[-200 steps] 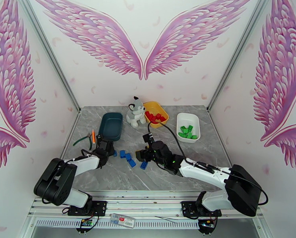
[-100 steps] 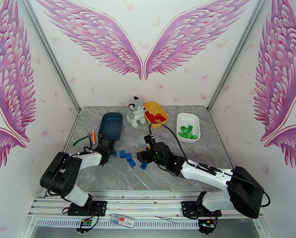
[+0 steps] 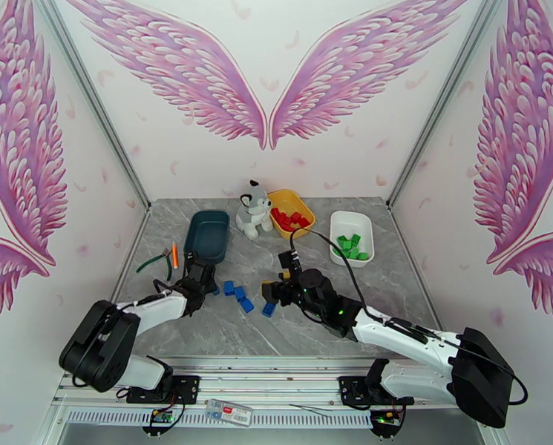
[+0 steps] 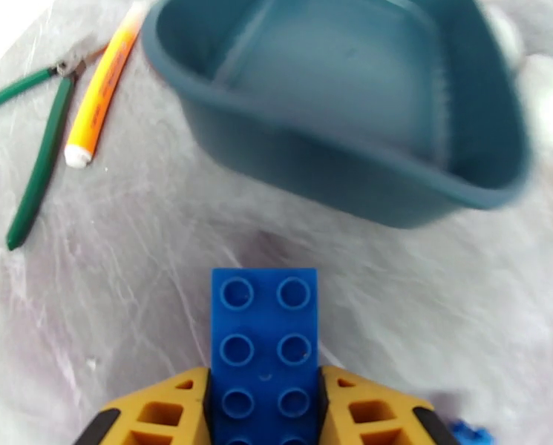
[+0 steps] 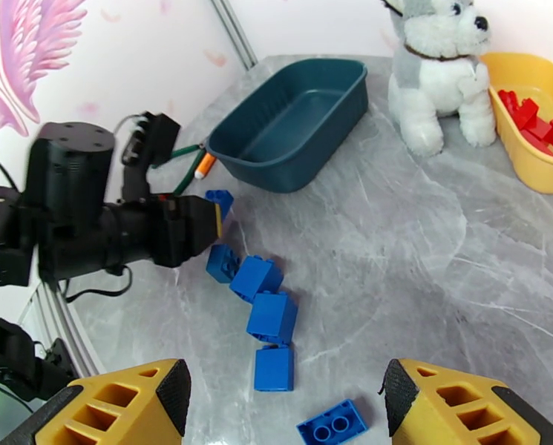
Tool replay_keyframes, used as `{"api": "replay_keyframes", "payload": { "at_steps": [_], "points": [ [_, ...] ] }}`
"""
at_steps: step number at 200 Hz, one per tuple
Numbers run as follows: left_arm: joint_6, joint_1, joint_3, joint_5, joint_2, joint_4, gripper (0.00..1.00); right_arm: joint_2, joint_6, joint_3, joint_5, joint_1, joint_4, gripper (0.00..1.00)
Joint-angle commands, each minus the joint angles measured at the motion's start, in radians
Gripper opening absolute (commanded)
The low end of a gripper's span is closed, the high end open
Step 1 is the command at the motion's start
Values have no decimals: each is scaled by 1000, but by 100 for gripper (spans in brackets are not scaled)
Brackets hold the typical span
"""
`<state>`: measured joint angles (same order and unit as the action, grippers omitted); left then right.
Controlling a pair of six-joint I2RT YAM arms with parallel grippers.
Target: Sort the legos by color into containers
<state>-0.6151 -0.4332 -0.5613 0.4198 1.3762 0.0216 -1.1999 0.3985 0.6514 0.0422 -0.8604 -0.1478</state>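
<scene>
Left claw (image 4: 265, 391) grips a blue lego (image 4: 265, 328) — studs up, jutting forward, just short of the teal container (image 4: 335, 172)

I am getting bright, even light across the grey marbled tabletop (image 3: 387, 279), casting only soft shadows; on the left wrist view the dark teal-blue plastic tray (image 4: 335, 165) is blurring toward its right rim.

Bare marble (image 4: 165, 239) between blue brick (image 4: 264, 343) and teal tray (image 4: 313, 166), pliers (image 4: 33, 179) and orange tool (image 4: 105, 83) aside left
</scene>
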Motion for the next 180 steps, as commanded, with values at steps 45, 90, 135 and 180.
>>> {"api": "replay_keyframes", "payload": {
  "at_steps": [45, 90, 135, 180],
  "points": [
    [64, -58, -134, 49, -142, 174, 33, -94, 6, 38, -43, -5, 0, 75],
    [148, 9, -366, 25, 25, 195, 36, -132, 3, 62, -53, -5, 15, 75],
    [184, 99, -568, -31, 235, 223, 46, -131, -6, 65, -47, -5, 30, 75],
    [184, 71, -523, 1, 191, 203, 77, -159, -11, 71, -37, -5, 34, 77]
  ]
}}
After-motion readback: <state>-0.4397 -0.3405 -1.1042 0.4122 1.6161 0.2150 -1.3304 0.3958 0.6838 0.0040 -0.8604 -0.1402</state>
